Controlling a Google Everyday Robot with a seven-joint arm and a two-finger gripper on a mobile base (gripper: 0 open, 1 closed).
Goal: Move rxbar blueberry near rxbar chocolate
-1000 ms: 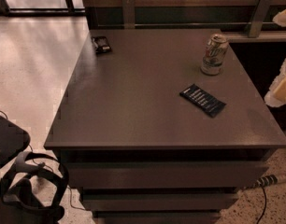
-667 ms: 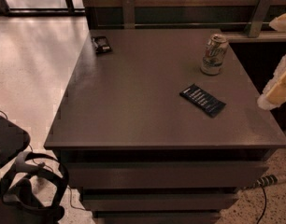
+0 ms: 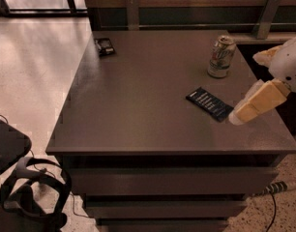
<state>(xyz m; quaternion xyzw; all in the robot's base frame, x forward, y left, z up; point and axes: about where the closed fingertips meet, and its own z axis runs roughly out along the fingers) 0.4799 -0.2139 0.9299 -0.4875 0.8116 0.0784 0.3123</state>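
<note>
My gripper (image 3: 244, 111) over the table's (image 3: 138, 110) right edge, tip just beside the blue bar's (image 3: 209, 103) right end, open; blue bar flat, near the can (image 3: 221, 56); black bar (image 3: 105, 46) at far-left corner, well apart

shows a broad, flat grey-brown table (image 3: 138, 110) with drawers beneath. has the rxbar blueberry (image 3: 209, 103), a flat, elongated navy-blue wrapper with white lettering, lying right of centre, skewed to the table edges. places the cream-coloured gripper (image 3: 237, 117) low over the right side, just beside that bar's near end. keeps the rxbar chocolate (image 3: 104, 46), a small flat black wrapper, well apart at the far left corner. sets an upright silver-green drink can (image 3: 221, 56) beyond the blue bar.
</note>
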